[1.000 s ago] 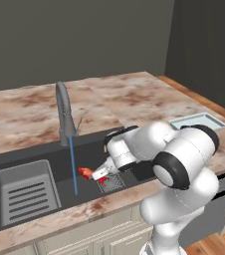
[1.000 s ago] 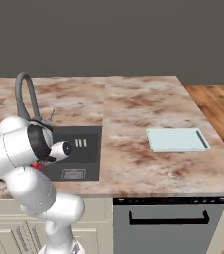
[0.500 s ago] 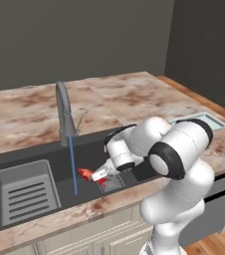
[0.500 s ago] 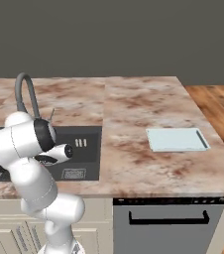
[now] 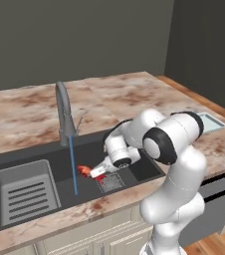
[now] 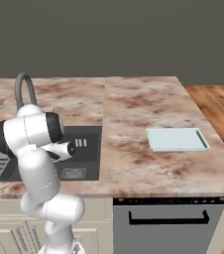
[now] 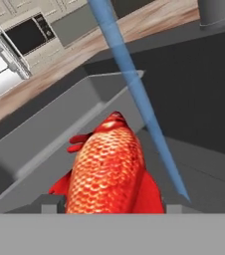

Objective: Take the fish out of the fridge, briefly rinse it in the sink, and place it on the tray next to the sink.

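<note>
The red-orange fish (image 5: pixel 84 171) hangs low inside the dark sink (image 5: pixel 139 167), just right of the foot of a blue water stream (image 5: pixel 73 164) that falls from the grey arched tap (image 5: pixel 62 112). My gripper (image 5: pixel 95 173) is shut on the fish from the right. In the hand view the scaly fish (image 7: pixel 107 172) sits between my gripper (image 7: pixel 112 206) fingers, head pointing away, and the stream (image 7: pixel 134 84) passes close along its right side. The pale blue-grey tray (image 6: pixel 176 139) lies on the counter right of the sink (image 6: pixel 86 149). The fridge is partly in the hand view.
A grey slotted basket (image 5: pixel 22 191) fills the sink's left part. A square drain grate (image 5: pixel 112 182) lies under the hand. The brown marbled counter (image 6: pixel 129 109) spreads between sink and tray. My white arm (image 6: pixel 32 139) covers much of the basin from the right side.
The fish and hand stay almost where they were beside the stream. My arm's elbow and upper links have swung over and risen above the sink.
</note>
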